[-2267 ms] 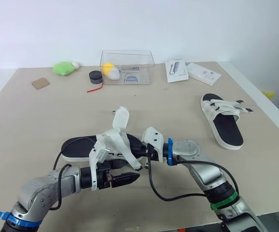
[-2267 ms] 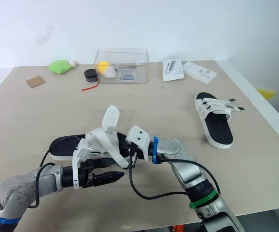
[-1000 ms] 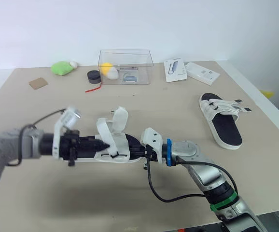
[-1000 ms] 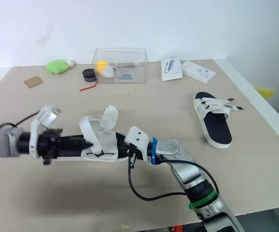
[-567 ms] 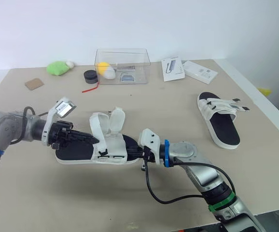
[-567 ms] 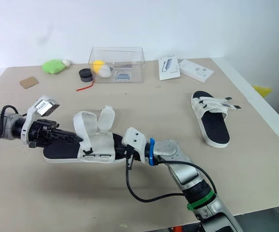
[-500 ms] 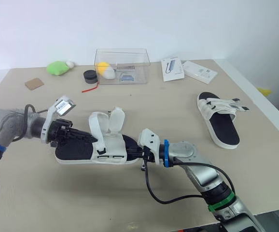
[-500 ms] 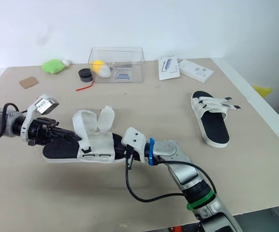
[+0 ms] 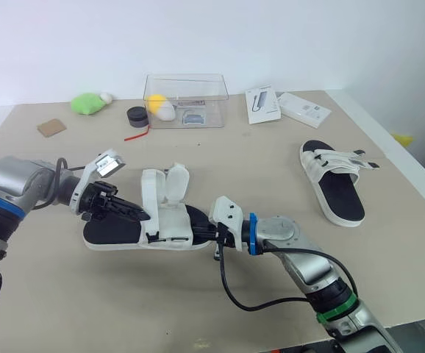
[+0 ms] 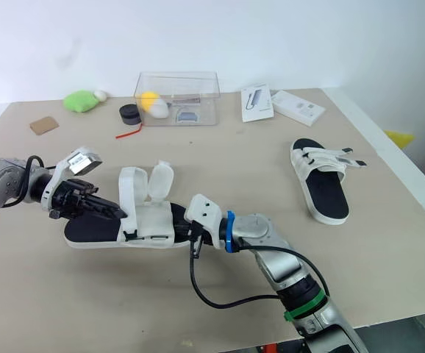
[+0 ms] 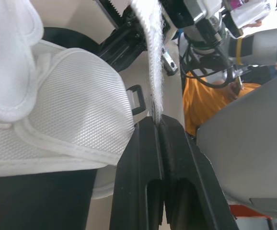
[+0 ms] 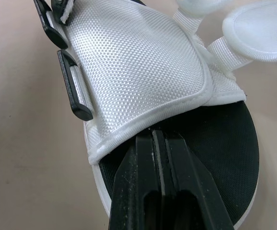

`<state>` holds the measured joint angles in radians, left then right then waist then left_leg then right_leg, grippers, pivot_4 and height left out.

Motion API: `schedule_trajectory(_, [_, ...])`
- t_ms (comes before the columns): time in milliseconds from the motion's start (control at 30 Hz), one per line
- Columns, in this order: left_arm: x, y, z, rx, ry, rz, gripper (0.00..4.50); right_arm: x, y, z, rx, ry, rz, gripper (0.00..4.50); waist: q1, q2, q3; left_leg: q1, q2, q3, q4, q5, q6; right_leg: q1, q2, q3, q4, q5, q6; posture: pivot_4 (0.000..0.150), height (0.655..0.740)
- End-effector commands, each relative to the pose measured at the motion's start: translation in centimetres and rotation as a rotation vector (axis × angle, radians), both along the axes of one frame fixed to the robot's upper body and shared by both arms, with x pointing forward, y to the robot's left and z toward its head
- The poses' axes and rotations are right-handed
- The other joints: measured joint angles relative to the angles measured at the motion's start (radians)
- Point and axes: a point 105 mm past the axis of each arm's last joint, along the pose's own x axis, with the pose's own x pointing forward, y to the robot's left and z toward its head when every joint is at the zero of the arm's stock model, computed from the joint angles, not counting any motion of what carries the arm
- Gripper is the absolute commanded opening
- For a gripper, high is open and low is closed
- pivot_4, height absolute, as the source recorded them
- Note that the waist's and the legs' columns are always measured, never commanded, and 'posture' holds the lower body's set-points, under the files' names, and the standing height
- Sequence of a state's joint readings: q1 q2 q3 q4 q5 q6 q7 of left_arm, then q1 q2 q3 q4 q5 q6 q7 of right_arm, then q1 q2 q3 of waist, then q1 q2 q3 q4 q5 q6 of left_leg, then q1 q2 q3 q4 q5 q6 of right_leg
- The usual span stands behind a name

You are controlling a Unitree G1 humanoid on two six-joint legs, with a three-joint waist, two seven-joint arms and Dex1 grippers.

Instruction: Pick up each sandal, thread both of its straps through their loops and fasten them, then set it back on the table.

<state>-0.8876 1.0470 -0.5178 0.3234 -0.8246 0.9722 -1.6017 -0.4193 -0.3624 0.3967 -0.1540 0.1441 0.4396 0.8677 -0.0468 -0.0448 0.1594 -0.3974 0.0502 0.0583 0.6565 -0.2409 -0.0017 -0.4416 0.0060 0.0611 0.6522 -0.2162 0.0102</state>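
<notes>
Mid-table, the near sandal point(image 9: 113, 232) lies flat on its white sole, black footbed up, strapped end toward my right arm. Its upper is white woven mesh with a raised rim, and flat black plastic loops point(image 12: 74, 91) stick out from its edge. One strap point(image 9: 152, 193) arches up as a band of webbing. The other, a flap point(image 9: 177, 181) with a rounded end, stands upright beside it. My left gripper point(image 11: 156, 120) has its fingers pressed together on the strap, pinching the webbing edge-on just beside the upper. My right gripper point(image 12: 154, 136) is closed too, its tips on the footbed right at the upper's rim. I can't tell whether anything sits between them.

Well apart, toward the right edge of the tan table point(image 9: 271, 165), the far sandal point(image 9: 343, 195) rests sole down. Both of its straps are laid across the upper, with dark-tipped ends poking out over the side.

At the back, a clear rectangular box point(image 9: 212, 92) holds a yellow ball point(image 9: 156, 101), a white rounded lump point(image 9: 168, 112) and a small grey item point(image 9: 195, 116). Just beside it are a black round pot point(image 9: 135, 115) and a red cord point(image 9: 140, 134). Farther left lie a green plush point(image 9: 87, 103) and a brown square point(image 9: 51, 126). Two flat white packs point(image 9: 262, 105) lie to the box's right.
</notes>
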Motion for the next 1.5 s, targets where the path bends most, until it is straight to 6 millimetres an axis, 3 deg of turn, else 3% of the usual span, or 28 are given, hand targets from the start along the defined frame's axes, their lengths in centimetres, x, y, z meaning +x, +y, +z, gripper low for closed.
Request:
schedule_trajectory(33, [-0.4, -0.1, 0.7, -0.014, 0.010, -0.020, 0.06, -0.2, 0.0, -1.3, -0.033, 0.041, -0.007, 0.00, 0.000, 0.000, 0.000, 0.000, 0.000, 0.000, 0.000, 0.000, 0.000, 0.000, 0.000, 0.000, 0.000, 0.000, 0.000, 0.150, 0.7400])
schedule_trajectory(367, [-0.7, -0.3, 1.0, -0.043, 0.012, -0.030, 0.06, -0.3, 0.1, -1.2, -0.035, 0.039, 0.001, 0.00, 0.000, 0.000, 0.000, 0.000, 0.000, -0.002, 0.000, 0.000, 0.000, 0.000, 0.001, -0.001, 0.001, 0.000, 0.000, 0.150, 0.7400])
schedule_trajectory(833, [-0.5, -0.4, -1.6, 0.024, -0.073, -0.067, 0.06, -0.4, 0.2, -1.2, -0.030, 0.041, -0.002, 0.00, 0.000, 0.000, 0.000, 0.000, 0.000, -0.004, 0.001, 0.000, 0.000, 0.000, 0.001, -0.003, 0.004, -0.002, -0.003, 0.150, 0.7400])
schedule_trajectory(1067, [0.0, -0.6, -1.8, 0.012, -0.130, -0.068, 0.06, -0.3, 0.2, -1.2, -0.031, 0.041, 0.000, 0.00, 0.002, 0.000, 0.000, 0.000, 0.000, -0.005, 0.003, 0.000, 0.000, 0.000, 0.001, -0.003, 0.006, -0.002, -0.003, 0.150, 0.7400])
schedule_trajectory(1467, [-1.3, -0.1, -2.4, 0.050, -0.123, -0.093, 0.06, -0.3, 0.3, -1.2, -0.030, 0.041, 0.004, 0.00, 0.001, 0.000, 0.000, 0.001, 0.000, -0.005, 0.007, 0.000, 0.000, 0.000, 0.001, -0.003, 0.011, -0.003, -0.004, 0.150, 0.7400])
schedule_trajectory(1500, [-1.4, 0.0, -2.3, 0.053, -0.123, -0.091, 0.57, -0.4, 0.3, -1.2, -0.029, 0.042, 0.004, 0.00, 0.001, 0.000, 0.000, 0.001, 0.000, -0.005, 0.007, 0.000, 0.000, 0.000, 0.001, -0.003, 0.012, -0.004, -0.004, 0.150, 0.7400])
